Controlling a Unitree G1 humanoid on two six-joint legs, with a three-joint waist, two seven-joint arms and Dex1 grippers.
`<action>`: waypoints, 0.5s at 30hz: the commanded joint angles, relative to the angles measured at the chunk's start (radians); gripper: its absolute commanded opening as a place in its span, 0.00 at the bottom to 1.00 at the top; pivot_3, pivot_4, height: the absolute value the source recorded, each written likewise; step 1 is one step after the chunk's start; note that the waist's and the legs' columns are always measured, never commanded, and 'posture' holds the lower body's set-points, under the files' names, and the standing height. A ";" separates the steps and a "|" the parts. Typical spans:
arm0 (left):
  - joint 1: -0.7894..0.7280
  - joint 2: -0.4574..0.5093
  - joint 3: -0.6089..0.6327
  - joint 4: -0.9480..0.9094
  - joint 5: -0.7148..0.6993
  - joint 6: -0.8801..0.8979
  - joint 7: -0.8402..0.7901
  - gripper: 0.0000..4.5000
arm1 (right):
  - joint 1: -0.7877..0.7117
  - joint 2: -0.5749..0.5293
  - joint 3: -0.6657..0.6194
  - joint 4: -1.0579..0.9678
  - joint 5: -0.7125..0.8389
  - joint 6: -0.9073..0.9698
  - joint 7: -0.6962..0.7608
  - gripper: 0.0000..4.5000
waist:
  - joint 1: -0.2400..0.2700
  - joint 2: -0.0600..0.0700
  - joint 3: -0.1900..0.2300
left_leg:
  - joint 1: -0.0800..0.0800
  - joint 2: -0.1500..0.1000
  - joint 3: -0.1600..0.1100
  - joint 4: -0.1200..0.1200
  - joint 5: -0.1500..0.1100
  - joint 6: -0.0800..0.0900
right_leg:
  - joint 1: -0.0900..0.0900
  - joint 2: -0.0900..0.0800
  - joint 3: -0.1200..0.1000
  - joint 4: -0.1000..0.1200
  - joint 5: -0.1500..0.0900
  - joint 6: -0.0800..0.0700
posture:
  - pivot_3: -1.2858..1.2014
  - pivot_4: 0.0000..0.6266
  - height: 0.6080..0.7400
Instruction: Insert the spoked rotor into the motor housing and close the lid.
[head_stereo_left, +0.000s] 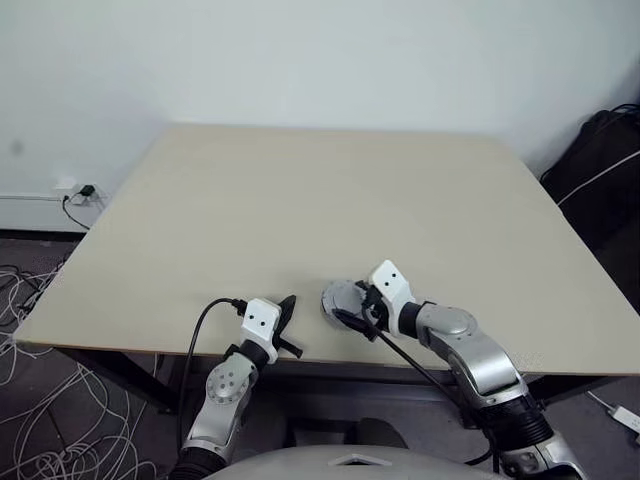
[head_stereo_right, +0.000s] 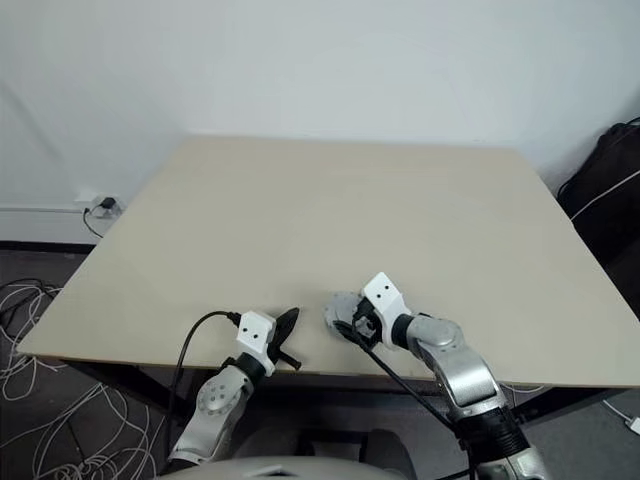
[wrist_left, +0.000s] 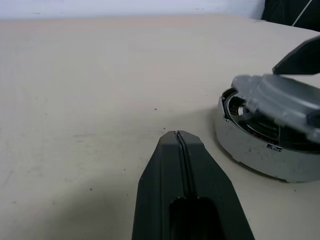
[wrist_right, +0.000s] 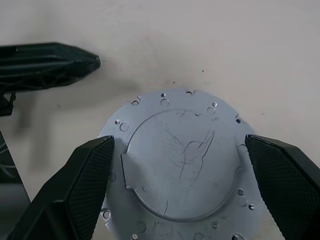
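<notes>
The lid (wrist_right: 182, 162) sits on the motor housing (wrist_left: 265, 150) near the front edge of the tabletop (head_stereo_left: 330, 200), but it looks tilted, one side raised so the windings show beneath. The right gripper (wrist_right: 180, 185) holds it, its 2 fingers (wrist_right: 80, 185) spread wide on either side of the disc, gripping its edges. The left gripper (wrist_left: 180, 145) rests just beside, fingers pressed shut and empty. I judge the closing step unfinished; next the lid needs pressing down flat.

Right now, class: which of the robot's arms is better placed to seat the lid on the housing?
Right. The right gripper holds the lid by its edges; the left gripper is shut, off to the side.
</notes>
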 joint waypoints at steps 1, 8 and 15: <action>-0.011 -0.001 0.007 -0.034 -0.010 -0.023 0.006 0.00 | -0.033 -0.006 0.007 0.017 -0.008 -0.026 0.006 0.99 | 0.000 0.000 0.000 | 0.000 0.000 0.000 0.000 0.000 0.000 | 0.000 0.000 0.000 0.000 0.000 0.000 | 0.52 0.00 1.00; -0.007 0.001 0.010 -0.037 -0.011 -0.025 0.010 0.00 | -0.041 -0.002 0.005 0.052 -0.017 -0.032 0.001 0.85 | 0.000 0.002 -0.001 | 0.000 0.000 0.000 0.000 0.000 0.000 | 0.000 0.000 0.000 0.000 0.000 0.000 | 0.52 0.00 1.00; -0.004 0.003 0.012 -0.038 -0.010 -0.025 0.012 0.00 | -0.021 0.028 -0.048 0.023 0.002 -0.051 -0.055 0.72 | 0.000 0.003 -0.002 | 0.000 0.000 0.000 0.000 0.000 0.000 | 0.000 0.000 0.000 0.000 0.000 0.000 | 0.52 0.00 1.00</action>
